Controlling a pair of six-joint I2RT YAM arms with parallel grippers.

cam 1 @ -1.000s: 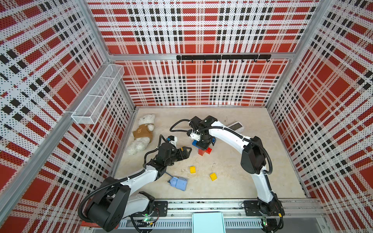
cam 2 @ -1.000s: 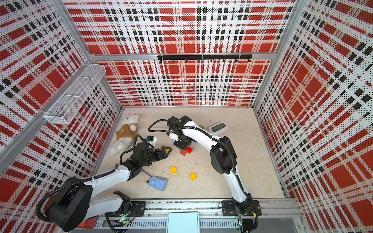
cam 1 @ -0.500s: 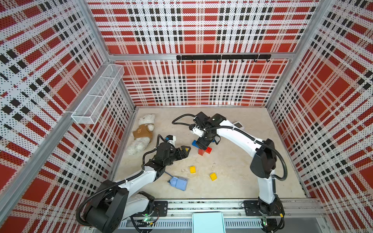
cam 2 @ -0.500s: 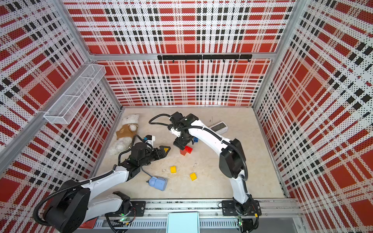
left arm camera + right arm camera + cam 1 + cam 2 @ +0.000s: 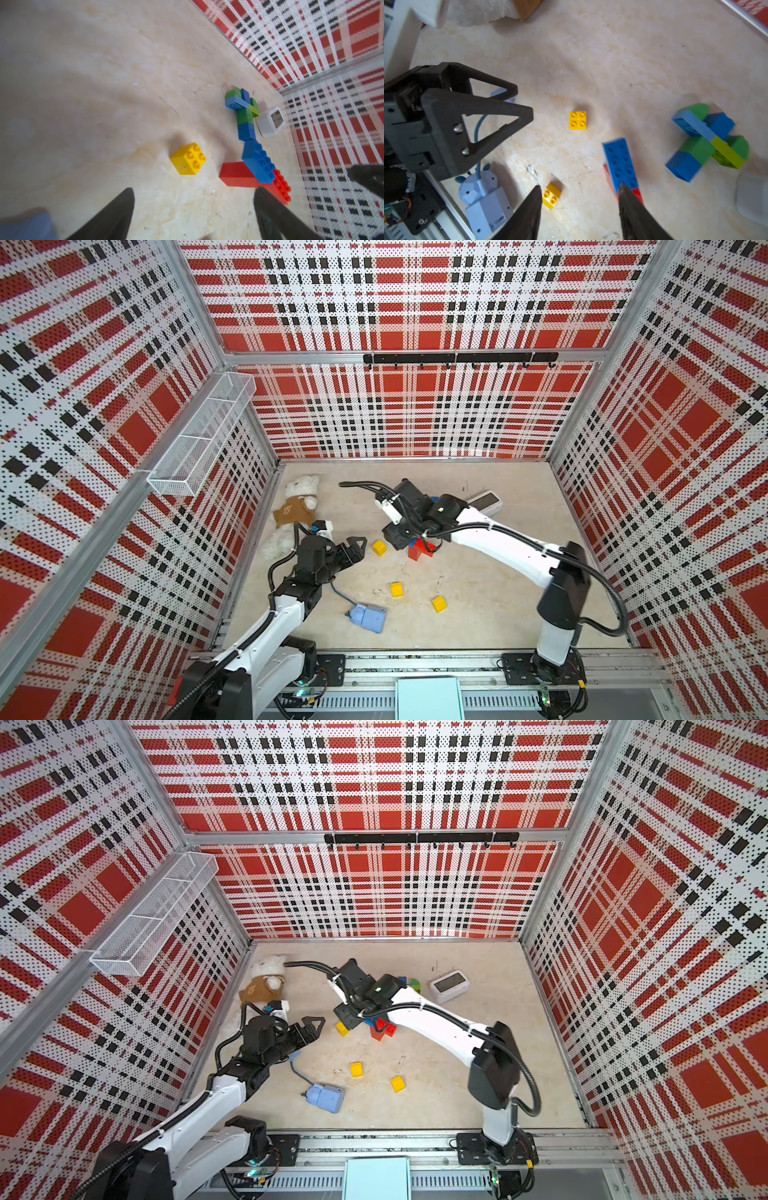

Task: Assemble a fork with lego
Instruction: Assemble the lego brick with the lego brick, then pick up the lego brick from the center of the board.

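The blue oblong brick (image 5: 258,164) is showing glossy moulded plastic, and the red brick (image 5: 236,174) under its edge and the yellow brick (image 5: 188,159) just beside it are shining likewise. The tabletop (image 5: 104,83) around that blue brick is looking matt, mottled like stone and scuffed. Well apart from it, the teddy bear (image 5: 305,488) is showing fluffy white plush and a brown cloth shirt (image 5: 291,514). The fingers (image 5: 477,104) of the left gripper (image 5: 524,104) are looking matt black plastic, carrying bright metal screws (image 5: 458,127).

Bare surface (image 5: 519,614) by the right wall, clutter leftward
A gap lies between yellow brick (image 5: 188,159) and red-blue stack (image 5: 257,166); bear (image 5: 297,510) and clock (image 5: 449,986) block the back, corded box (image 5: 368,617) the front.
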